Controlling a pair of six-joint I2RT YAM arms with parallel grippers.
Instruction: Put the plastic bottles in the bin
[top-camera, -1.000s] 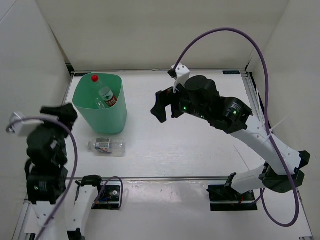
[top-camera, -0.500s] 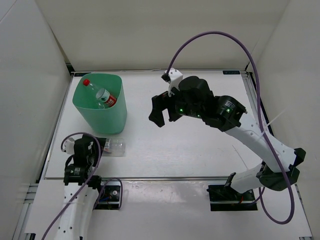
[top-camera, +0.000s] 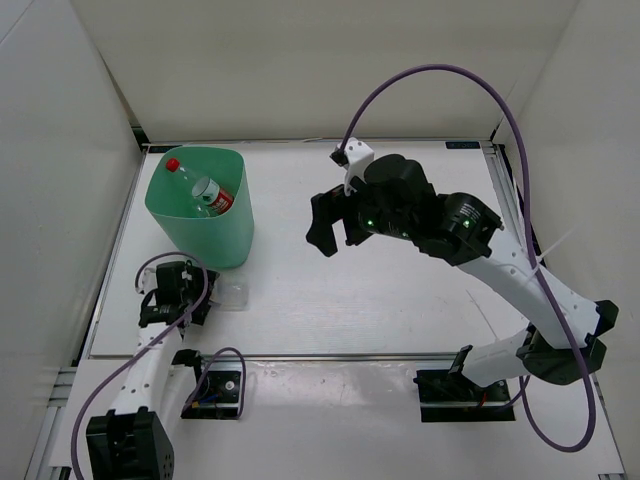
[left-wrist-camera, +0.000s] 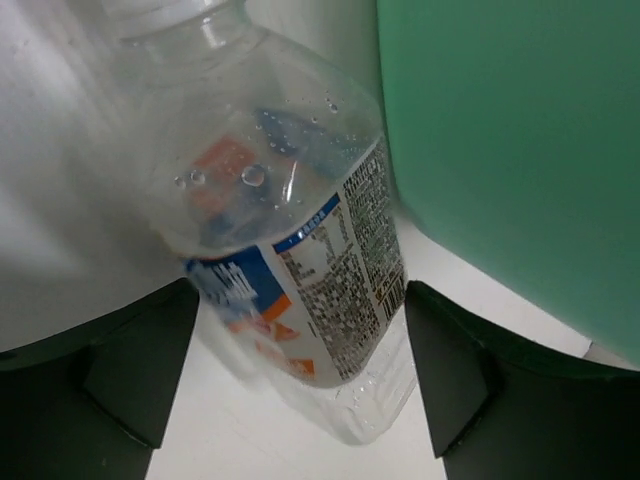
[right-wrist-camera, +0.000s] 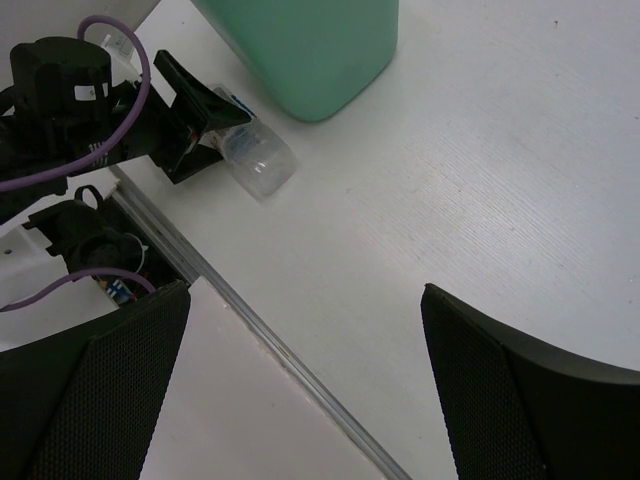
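The mint-green bin (top-camera: 205, 225) stands at the table's left and holds a bottle with a red cap (top-camera: 173, 166) and a red label (top-camera: 212, 193). A clear bottle with a blue, orange and white label (left-wrist-camera: 300, 250) lies on the table in front of the bin; it also shows in the top view (top-camera: 232, 293) and the right wrist view (right-wrist-camera: 258, 160). My left gripper (left-wrist-camera: 300, 305) is low on the table, jaws apart on either side of this bottle, close to its sides. My right gripper (top-camera: 335, 228) hangs open and empty above mid-table.
The bin's wall (left-wrist-camera: 520, 150) is close on the right of my left gripper. The table's near edge rail (right-wrist-camera: 260, 330) runs a short way in front of the lying bottle. White walls enclose the table on the left, back and right.
My left arm has come down from a raised pose to the table and slid its jaws around the lying bottle. The red-capped bottle settled in the bin. My right gripper shifted only slightly.
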